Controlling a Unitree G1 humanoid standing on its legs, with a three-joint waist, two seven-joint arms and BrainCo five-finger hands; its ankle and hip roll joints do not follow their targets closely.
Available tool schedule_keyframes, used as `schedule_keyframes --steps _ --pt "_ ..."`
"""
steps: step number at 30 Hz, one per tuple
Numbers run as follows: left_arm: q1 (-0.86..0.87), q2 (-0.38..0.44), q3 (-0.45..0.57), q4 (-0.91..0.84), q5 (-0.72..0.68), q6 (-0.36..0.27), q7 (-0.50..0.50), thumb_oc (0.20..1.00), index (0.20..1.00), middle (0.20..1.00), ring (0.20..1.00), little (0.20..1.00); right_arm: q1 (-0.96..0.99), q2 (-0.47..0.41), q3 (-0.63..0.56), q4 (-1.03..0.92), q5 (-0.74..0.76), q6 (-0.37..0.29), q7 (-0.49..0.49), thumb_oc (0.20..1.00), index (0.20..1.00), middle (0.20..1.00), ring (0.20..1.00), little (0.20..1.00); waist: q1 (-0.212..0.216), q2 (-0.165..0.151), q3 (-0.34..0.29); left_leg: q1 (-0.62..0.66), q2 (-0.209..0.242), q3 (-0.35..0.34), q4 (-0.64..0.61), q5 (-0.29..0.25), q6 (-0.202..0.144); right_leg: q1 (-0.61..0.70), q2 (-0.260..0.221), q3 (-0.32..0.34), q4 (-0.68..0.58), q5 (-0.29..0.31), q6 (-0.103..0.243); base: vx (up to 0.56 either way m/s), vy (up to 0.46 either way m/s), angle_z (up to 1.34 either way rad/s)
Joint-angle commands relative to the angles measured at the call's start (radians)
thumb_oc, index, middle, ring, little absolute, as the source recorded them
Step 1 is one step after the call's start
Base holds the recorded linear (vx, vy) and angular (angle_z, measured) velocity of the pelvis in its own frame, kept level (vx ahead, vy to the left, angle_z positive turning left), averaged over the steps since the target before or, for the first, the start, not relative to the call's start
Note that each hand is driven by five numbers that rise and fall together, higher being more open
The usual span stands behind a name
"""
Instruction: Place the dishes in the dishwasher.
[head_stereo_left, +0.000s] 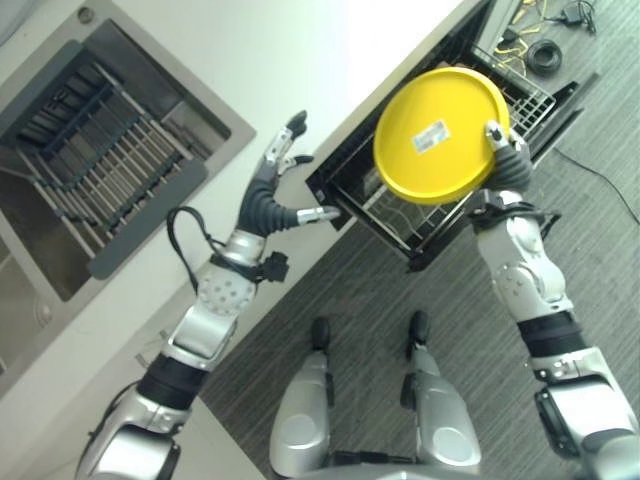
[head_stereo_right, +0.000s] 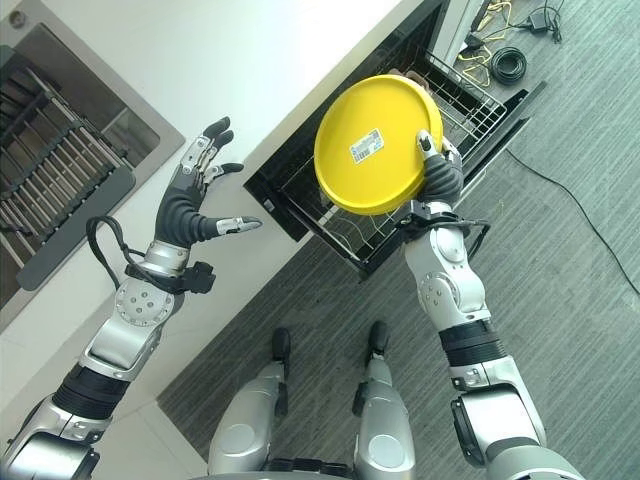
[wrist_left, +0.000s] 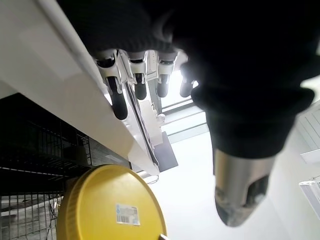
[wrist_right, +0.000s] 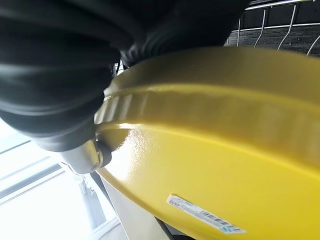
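Right hand (head_stereo_left: 508, 160) pinched the yellow plate (head_stereo_left: 437, 135) at its rim, upper right — over the dishwasher rack (head_stereo_left: 520, 95). Left hand (head_stereo_left: 272, 195) spread, frame centre.

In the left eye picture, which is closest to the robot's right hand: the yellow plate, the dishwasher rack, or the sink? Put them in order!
From the right hand:
1. Yellow plate: held in the hand itself, at its rim.
2. Dishwasher rack: just behind and under the plate, pulled out.
3. Sink: farthest, across the white counter on the robot's left, beyond the left hand.
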Motion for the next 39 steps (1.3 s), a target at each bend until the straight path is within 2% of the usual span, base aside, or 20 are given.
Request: schedule_keyframes --steps 1,4,7,10,13,16,18,19,22,27,28,29,30,35,38,39 --pt "0.004 0.03 0.03 -0.062 0.011 -0.049 0.012 1.0 1.0 1.0 1.0 1.0 -0.115 -0.021 -0.041 -0.068 -0.045 -0.025 -0.014 0.2 0.2 0.2 0.2 0.2 0.018 -0.018 -0.04 -0.087 -0.022 0.029 0.088 0.003 0.053 -0.039 -0.054 -0.002 0.169 -0.12 0.055 -0.01 -0.009 0.11" --pt "-0.013 0.043 0.036 -0.079 -0.008 -0.064 0.0 1.0 1.0 1.0 1.0 1.0 -0.16 -0.036 -0.046 -0.015 -0.043 -0.008 -0.042 0.2 0.2 0.2 0.2 0.2 0.032 -0.017 -0.034 -0.094 -0.024 0.025 0.092 0.003 0.053 -0.042 -0.054 -0.01 0.181 -0.128 0.052 0.0 -0.011 0.06" --pt "-0.021 0.051 0.047 -0.098 -0.026 -0.11 0.002 1.0 1.0 1.0 1.0 1.0 -0.192 -0.049 -0.05 0.025 -0.076 0.006 -0.061 0.2 0.2 0.2 0.2 0.2 0.043 -0.018 -0.035 -0.094 -0.026 0.023 0.096 0.0 0.053 -0.037 -0.054 -0.02 0.188 -0.136 0.049 0.03 -0.039 0.06" --pt "-0.022 0.055 0.081 -0.131 -0.082 -0.19 0.007 1.0 1.0 1.0 1.0 1.0 -0.239 -0.069 -0.061 0.119 -0.099 0.011 -0.093 0.2 0.2 0.2 0.2 0.2 0.066 -0.017 -0.041 -0.085 -0.029 0.013 0.099 -0.005 0.052 -0.016 -0.052 -0.036 0.185 -0.143 0.044 0.07 -0.058 0.17" --pt "-0.022 0.051 0.101 -0.142 -0.103 -0.23 0.016 1.0 1.0 1.0 1.0 1.0 -0.254 -0.075 -0.063 0.156 -0.105 0.01 -0.099 0.2 0.2 0.2 0.2 0.2 0.074 -0.016 -0.043 -0.083 -0.03 0.009 0.102 -0.007 0.051 -0.009 -0.052 -0.042 0.186 -0.147 0.042 0.06 -0.037 0.16" --pt "-0.035 0.037 0.123 -0.157 -0.196 -0.32 0.013 1.0 1.0 1.0 1.0 1.0 -0.277 -0.08 -0.067 0.218 -0.145 0.025 -0.116 0.2 0.2 0.2 0.2 0.2 0.083 -0.015 -0.047 -0.086 -0.032 0.0 0.111 -0.012 0.052 -0.008 -0.05 -0.047 0.197 -0.155 0.037 0.07 -0.046 0.18" --pt "-0.043 0.017 0.127 -0.163 -0.287 -0.376 -0.036 1.0 1.0 1.0 1.0 1.0 -0.297 -0.076 -0.065 0.259 -0.152 0.041 -0.138 0.2 0.2 0.2 0.2 0.2 0.087 -0.014 -0.046 -0.09 -0.033 -0.003 0.114 -0.013 0.052 -0.009 -0.049 -0.046 0.198 -0.157 0.036 0.04 -0.024 0.0" --pt "-0.045 0.007 0.128 -0.167 -0.31 -0.385 -0.061 1.0 1.0 1.0 1.0 1.0 -0.307 -0.074 -0.062 0.277 -0.152 0.043 -0.144 0.2 0.2 0.2 0.2 0.2 0.088 -0.014 -0.045 -0.092 -0.034 -0.005 0.115 -0.013 0.052 -0.01 -0.048 -0.045 0.199 -0.157 0.036 0.03 -0.026 -0.01" --pt "-0.07 -0.016 0.115 -0.176 -0.334 -0.35 -0.125 1.0 1.0 1.0 1.0 1.0 -0.342 -0.07 -0.055 0.34 -0.178 0.036 -0.143 0.2 0.2 0.2 0.2 0.2 0.089 -0.016 -0.041 -0.1 -0.034 -0.006 0.119 -0.012 0.052 -0.018 -0.047 -0.044 0.202 -0.155 0.037 0.01 -0.025 -0.01" --pt "-0.116 -0.023 0.052 -0.156 -0.366 -0.152 -0.219 1.0 1.0 1.0 1.0 1.0 -0.413 -0.078 -0.029 0.43 -0.203 0.046 -0.147 0.2 0.2 0.2 0.2 0.2 0.084 -0.018 -0.034 -0.113 -0.034 -0.003 0.122 -0.008 0.053 -0.034 -0.042 -0.037 0.21 -0.151 0.038 0.0 -0.007 0.0" --pt "-0.124 -0.02 0.034 -0.144 -0.365 -0.137 -0.221 1.0 1.0 1.0 1.0 1.0 -0.422 -0.081 -0.019 0.446 -0.217 0.046 -0.142 0.2 0.2 0.2 0.2 0.2 0.081 -0.016 -0.031 -0.115 -0.035 -0.003 0.123 -0.007 0.053 -0.038 -0.041 -0.033 0.213 -0.15 0.038 0.0 0.0 0.0" --pt "-0.13 -0.018 0.022 -0.136 -0.362 -0.132 -0.221 1.0 1.0 1.0 1.0 1.0 -0.429 -0.084 -0.011 0.458 -0.228 0.047 -0.139 0.2 0.2 0.2 0.2 0.2 0.079 -0.013 -0.028 -0.117 -0.035 -0.003 0.124 -0.007 0.054 -0.041 -0.041 -0.03 0.216 -0.15 0.038 0.0 0.055 -0.01" --pt "-0.137 -0.009 -0.008 -0.114 -0.349 -0.15 -0.21 1.0 1.0 1.0 1.0 1.0 -0.449 -0.104 0.017 0.497 -0.305 0.044 -0.127 0.2 0.2 0.2 0.2 0.2 0.075 -0.005 -0.02 -0.121 -0.038 0.0 0.125 -0.003 0.055 -0.05 -0.043 -0.024 0.222 -0.148 0.038 0.0 0.048 -0.01" --pt "-0.134 0.0 -0.024 -0.103 -0.344 -0.193 -0.188 1.0 1.0 1.0 1.0 1.0 -0.479 -0.147 0.056 0.549 -0.395 0.037 -0.122 0.2 0.2 0.2 0.2 0.2 0.071 0.009 -0.012 -0.125 -0.042 0.001 0.123 0.001 0.055 -0.06 -0.045 -0.017 0.226 -0.146 0.038 0.0 0.038 -0.03" --pt "-0.136 0.001 -0.025 -0.101 -0.345 -0.196 -0.186 1.0 1.0 1.0 1.0 1.0 -0.486 -0.152 0.061 0.557 -0.408 0.038 -0.118 0.2 0.2 0.2 0.2 0.2 0.071 0.011 -0.011 -0.126 -0.042 0.0 0.124 0.001 0.055 -0.062 -0.045 -0.016 0.227 -0.146 0.038 0.0 0.0 0.0" --pt "-0.133 0.007 -0.031 -0.103 -0.355 -0.205 -0.181 1.0 1.0 1.0 1.0 1.0 -0.505 -0.174 0.08 0.58 -0.463 0.049 -0.11 0.2 0.2 0.2 0.2 0.2 0.072 0.016 -0.008 -0.13 -0.046 -0.003 0.124 0.001 0.055 -0.068 -0.046 -0.012 0.229 -0.145 0.04 -0.04 0.025 0.0"
